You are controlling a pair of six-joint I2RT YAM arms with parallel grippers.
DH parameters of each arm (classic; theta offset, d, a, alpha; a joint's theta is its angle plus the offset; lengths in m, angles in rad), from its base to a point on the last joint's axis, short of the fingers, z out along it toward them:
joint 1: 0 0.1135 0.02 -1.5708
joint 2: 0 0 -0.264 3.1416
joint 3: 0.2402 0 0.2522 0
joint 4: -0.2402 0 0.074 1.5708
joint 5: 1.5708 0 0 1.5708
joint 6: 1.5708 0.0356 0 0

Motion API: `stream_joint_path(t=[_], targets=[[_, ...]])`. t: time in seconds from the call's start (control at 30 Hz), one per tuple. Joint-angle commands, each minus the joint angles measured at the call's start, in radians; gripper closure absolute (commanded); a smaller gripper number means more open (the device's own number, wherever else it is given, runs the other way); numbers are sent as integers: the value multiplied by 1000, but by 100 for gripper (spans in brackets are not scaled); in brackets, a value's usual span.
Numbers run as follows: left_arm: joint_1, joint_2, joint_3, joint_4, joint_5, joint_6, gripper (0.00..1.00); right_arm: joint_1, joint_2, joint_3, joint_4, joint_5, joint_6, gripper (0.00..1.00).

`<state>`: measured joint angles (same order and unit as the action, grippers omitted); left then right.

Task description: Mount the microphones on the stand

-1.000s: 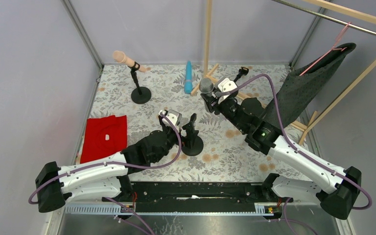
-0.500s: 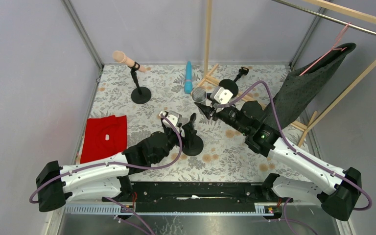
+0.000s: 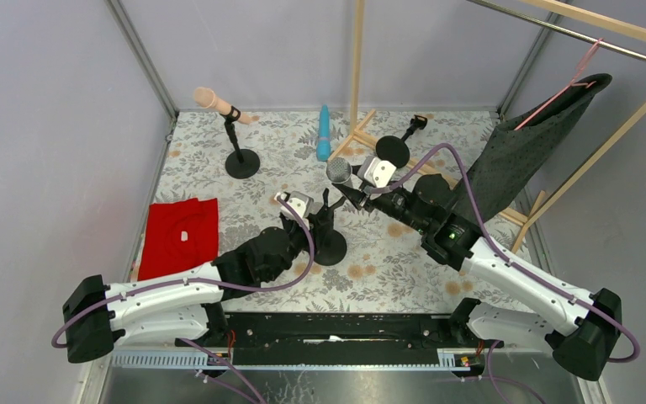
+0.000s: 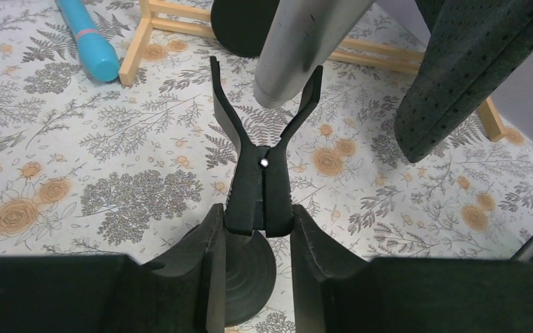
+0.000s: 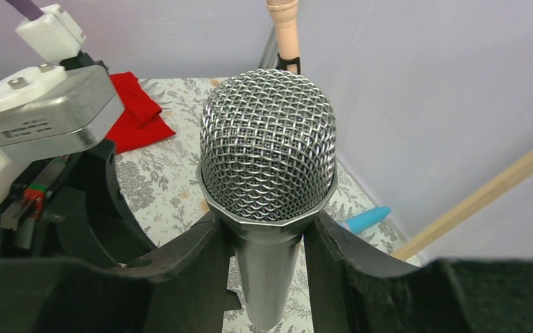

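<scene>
Roughly at the middle of the bench, the left gripper (image 4: 257,216) (image 3: 307,220) has its fingers (image 4: 212,277) pinched on the lower levers of a black spring clip (image 4: 260,159), which stands upright on a round black base (image 3: 332,248) (image 4: 246,277). The clip's two upper prongs are spread into a V. The right gripper (image 5: 267,230) (image 3: 355,192) has both fingers (image 5: 194,257) pressed against the barrel of the silver-grey microphone (image 5: 268,146) (image 3: 339,171) (image 4: 298,48), just under its mesh head. The microphone is held tilted, head up and toward the near right. Its tail end hangs just beyond the open prongs; it seems to brush the right-hand prong, though the left wrist view does not settle whether they touch. Toward the far left corner, the peach-pink microphone (image 3: 213,101) (image 5: 282,21) sits slanted in the clip of another black stand (image 3: 241,160). The cyan-blue microphone (image 3: 324,132) (image 4: 87,38) (image 5: 366,218) lies flat on the floral cover near the far edge, just beside the foot of a wooden frame (image 3: 356,67). A third stand (image 3: 393,151) with an empty clip stands near the far edge, right of that foot. A red cloth (image 3: 181,236) (image 5: 135,111) lies folded along the left edge. By the right edge, a dark garment (image 3: 521,151) (image 4: 472,62) hangs from a pink hanger (image 3: 568,84).
</scene>
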<state>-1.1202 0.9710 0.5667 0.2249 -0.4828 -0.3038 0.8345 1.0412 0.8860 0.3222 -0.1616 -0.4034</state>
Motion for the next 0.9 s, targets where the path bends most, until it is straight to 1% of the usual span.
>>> stream_joint_path(t=[0.0, 0.17, 0.37, 0.7, 0.87], targets=[[0, -14, -11, 49, -18, 12, 89, -5, 3, 18, 26, -80, -10, 100], [0, -14, -14, 54, -19, 14, 90, -6, 33, 39, -17, -160, 7, 100], [0, -15, -16, 56, -23, 13, 92, -6, 71, 48, -45, -214, 38, 100], [0, -16, -13, 54, -26, 17, 93, -5, 86, 40, -110, -230, 41, 100], [0, -18, -14, 50, -29, 19, 94, -5, 104, 34, -132, -208, 39, 100]])
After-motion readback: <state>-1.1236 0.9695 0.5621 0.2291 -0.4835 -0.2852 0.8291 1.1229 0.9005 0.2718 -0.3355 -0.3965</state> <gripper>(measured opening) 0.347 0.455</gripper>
